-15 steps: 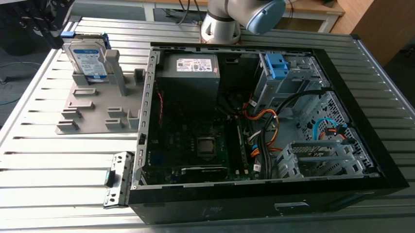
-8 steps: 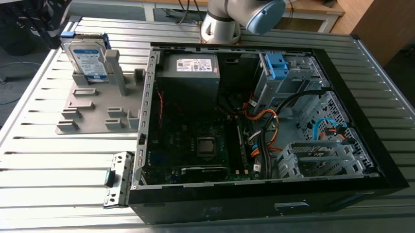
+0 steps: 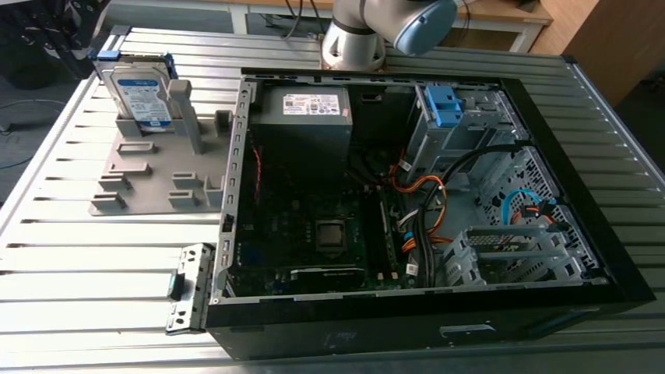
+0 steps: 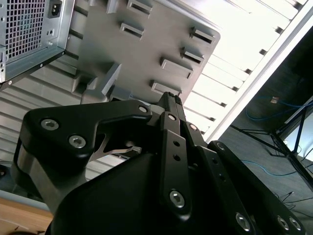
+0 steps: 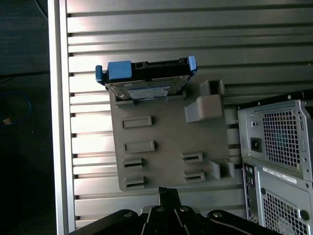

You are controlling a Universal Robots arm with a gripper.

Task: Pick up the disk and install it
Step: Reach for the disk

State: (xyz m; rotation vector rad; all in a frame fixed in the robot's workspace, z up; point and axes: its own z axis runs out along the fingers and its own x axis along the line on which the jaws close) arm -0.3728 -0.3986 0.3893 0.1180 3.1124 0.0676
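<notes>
From my station I see the arm point(image 3: 359, 39) as a pale joint with a blue-grey cap at the far edge of the counter point(image 3: 83, 257), just behind the open computer case point(image 3: 416, 202). In both wrist views the cameras look down along the tool point(image 5: 168, 192) point(image 4: 171, 98), which hangs above the counter with its black links tapering to one narrow tip. The fingers are drawn together with no gap that I can make out, and nothing is held between them. In the first wrist view that tip lies over the edge of the grey fixture plate point(image 5: 166, 147) opposite the disk point(image 5: 146, 78), so the tool is well apart from it. The disk stands on edge in a slot at one end of the plate, blue frame uppermost. In the exterior view the disk point(image 3: 135, 89) is upright at the far end of the plate point(image 3: 156, 171), toward that view's left, beside the case and outside it. Inside the case, a blue bracket point(image 3: 441, 105) sits in the drive cage, near the grey power supply point(image 3: 307, 117).
</notes>
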